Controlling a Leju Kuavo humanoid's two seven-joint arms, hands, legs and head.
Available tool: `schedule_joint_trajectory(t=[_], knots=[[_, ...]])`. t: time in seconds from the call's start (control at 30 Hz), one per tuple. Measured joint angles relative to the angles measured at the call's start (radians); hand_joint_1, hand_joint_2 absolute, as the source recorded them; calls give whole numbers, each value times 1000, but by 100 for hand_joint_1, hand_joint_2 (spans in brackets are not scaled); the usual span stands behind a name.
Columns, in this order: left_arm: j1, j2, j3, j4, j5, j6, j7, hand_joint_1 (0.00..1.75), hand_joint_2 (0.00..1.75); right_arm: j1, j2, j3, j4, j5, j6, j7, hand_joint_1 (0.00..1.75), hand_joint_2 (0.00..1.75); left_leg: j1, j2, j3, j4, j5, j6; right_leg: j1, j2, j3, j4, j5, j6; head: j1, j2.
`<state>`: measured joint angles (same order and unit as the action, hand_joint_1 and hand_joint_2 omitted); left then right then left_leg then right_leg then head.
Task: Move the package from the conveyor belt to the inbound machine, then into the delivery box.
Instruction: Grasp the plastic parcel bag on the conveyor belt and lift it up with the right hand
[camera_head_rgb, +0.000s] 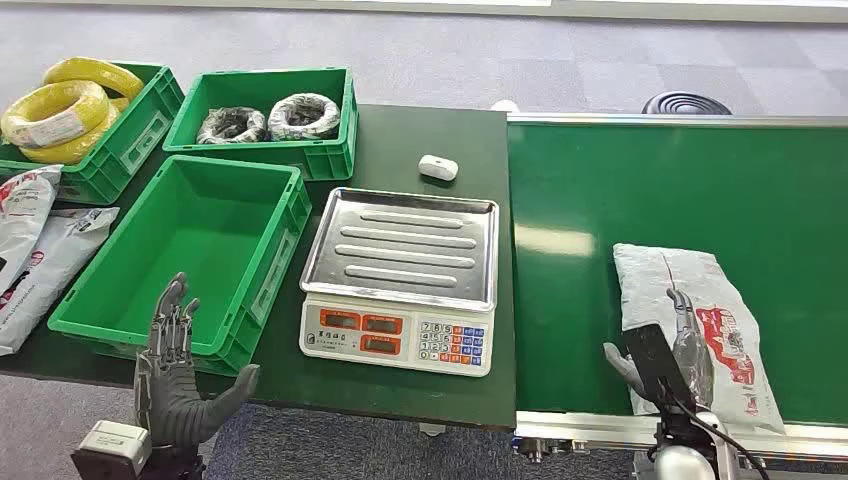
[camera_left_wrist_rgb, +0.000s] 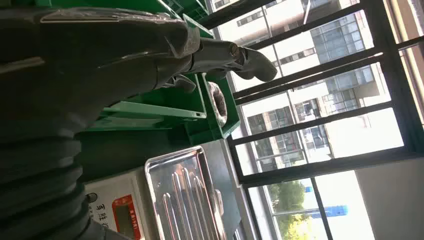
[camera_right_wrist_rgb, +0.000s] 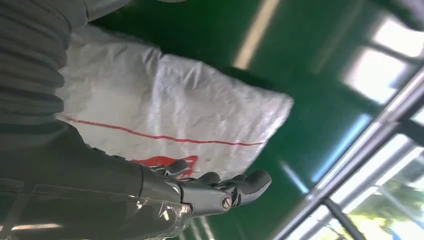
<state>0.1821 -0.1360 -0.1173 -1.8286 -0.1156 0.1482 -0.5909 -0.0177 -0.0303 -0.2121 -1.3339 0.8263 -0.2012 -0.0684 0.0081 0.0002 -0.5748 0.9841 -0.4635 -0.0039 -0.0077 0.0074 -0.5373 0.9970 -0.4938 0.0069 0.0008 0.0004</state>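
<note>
One package (camera_head_rgb: 700, 320), white with red print, lies on the green conveyor belt (camera_head_rgb: 600, 200) at near right. Right hand (camera_head_rgb: 672, 352) rests over its near end; grip cannot be judged. Left hand (camera_head_rgb: 180, 375) hovers fingers apart, holding nothing, beside the empty green box (camera_head_rgb: 285, 245). Scale (camera_head_rgb: 400, 280) sits between.

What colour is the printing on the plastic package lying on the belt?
Red print on the white plastic package, with a thin red line across it; clearest in the right wrist view.

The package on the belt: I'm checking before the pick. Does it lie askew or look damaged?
The package lies flat but slightly skewed to the conveyor belt, wrinkled, with no tear visible. The right hand is over its near end; whether it touches is unclear. Nothing else stands out.
</note>
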Motion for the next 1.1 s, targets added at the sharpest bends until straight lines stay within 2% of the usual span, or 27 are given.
schedule_joint_trajectory(t=[0.07,0.23,0.27,0.37,0.4,0.43,0.57,0.67,0.73,0.87,1.0,1.1], knots=[[-8,0,-5,2,3,0,4,0,175,-28,-6,-15,45,-1,-3,5,0,175,0,0,0,0,0,0,0,0,0,0,0,0,0,0],[-52,2,-24,22,23,-2,16,0,175,-162,-49,-74,294,33,31,86,2,175,0,0,0,0,0,0,0,0,0,0,1,0,0,0],[-58,2,-28,27,27,-1,16,0,175,-185,-59,-79,346,49,48,106,16,175,0,0,0,0,0,0,0,0,0,0,1,0,0,0],[-74,3,-38,44,34,9,17,0,175,-248,-82,-83,495,123,106,180,132,175,0,0,0,0,0,0,0,0,0,0,1,0,0,0],[-80,3,-41,51,37,14,17,0,175,-270,-87,-80,539,152,120,205,162,175,1,1,0,0,0,0,1,0,0,0,1,0,0,0],[-87,3,-43,57,40,17,17,0,175,-293,-91,-75,578,178,129,227,169,175,1,1,1,0,0,0,1,1,0,0,1,0,-1,0],[-105,3,-47,75,42,30,21,0,175,-376,-102,-55,690,238,134,288,175,175,2,4,9,0,-1,-1,2,3,7,-2,0,-1,0,0],[-110,3,-48,84,42,38,24,0,175,-411,-105,-44,729,245,129,302,175,175,2,5,13,0,-2,0,2,3,12,-3,0,0,0,0],[-109,3,-48,87,42,47,25,0,175,-420,-102,-50,736,190,127,244,175,175,2,5,15,0,-2,0,2,3,14,-3,1,0,0,0],[-101,5,-47,88,48,59,22,0,175,-408,-86,-75,718,18,118,52,175,175,1,5,14,0,0,1,1,3,15,-3,4,1,0,0],[-83,8,-46,88,58,76,3,0,175,-378,-52,-83,629,-151,32,-110,175,175,1,3,8,1,2,2,1,3,9,-3,5,1,-1,0],[-80,10,-47,88,64,87,-14,0,175,-369,-28,-83,534,-259,-42,-184,175,175,1,1,4,1,3,2,2,2,6,-2,5,1,-1,0]])
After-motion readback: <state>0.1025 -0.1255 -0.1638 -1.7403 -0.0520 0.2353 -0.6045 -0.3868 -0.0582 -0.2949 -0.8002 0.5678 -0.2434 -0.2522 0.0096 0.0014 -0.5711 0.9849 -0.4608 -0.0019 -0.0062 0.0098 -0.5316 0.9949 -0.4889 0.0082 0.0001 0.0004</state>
